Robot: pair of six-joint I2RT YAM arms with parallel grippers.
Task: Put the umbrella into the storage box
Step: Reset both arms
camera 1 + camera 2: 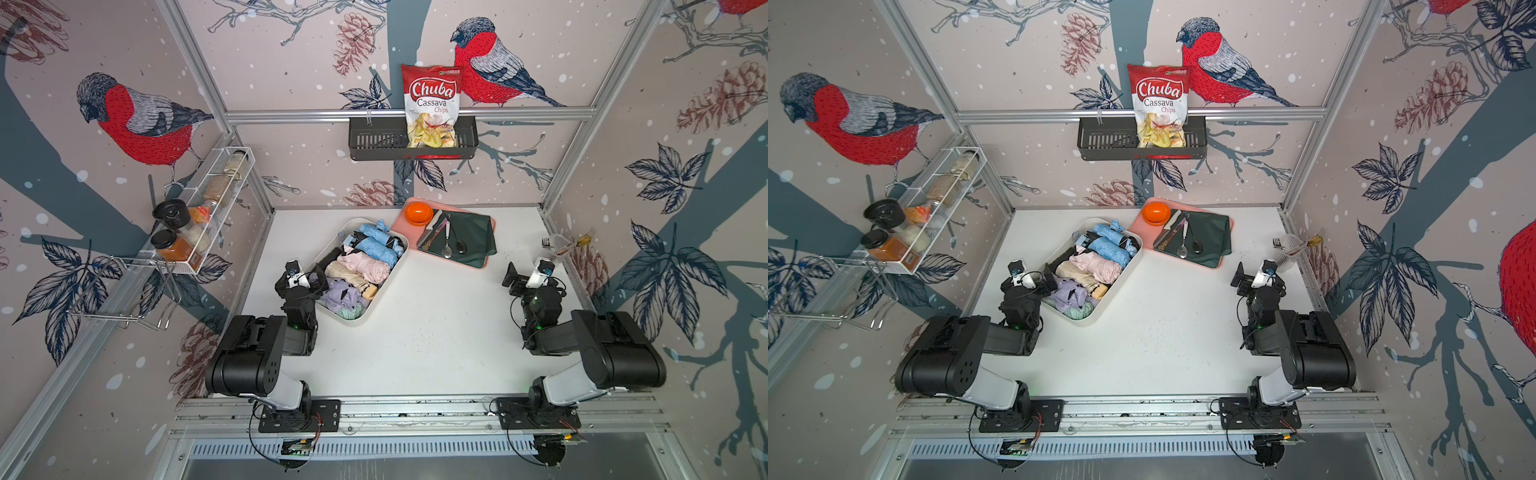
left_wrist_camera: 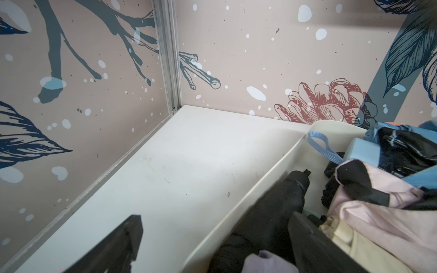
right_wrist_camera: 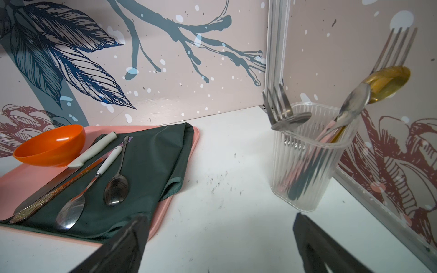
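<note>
At the storage box (image 2: 267,186) — left tool (image 2: 215,216) wide, level above its left edge, nothing between the jaws; right tool (image 3: 220,217) wide.

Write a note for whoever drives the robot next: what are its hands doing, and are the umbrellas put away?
Left gripper: open, holding nothing, jaws level above the left edge of the storage box, with the black umbrella just inside.
Right gripper: open, empty, over the table between the pink tray and the cutlery cup.
Things: the blue umbrella, pink umbrella, lilac umbrella and the black one all lie folded in the box.
Done: no umbrella shows outside the box.
Left: nothing.
</note>
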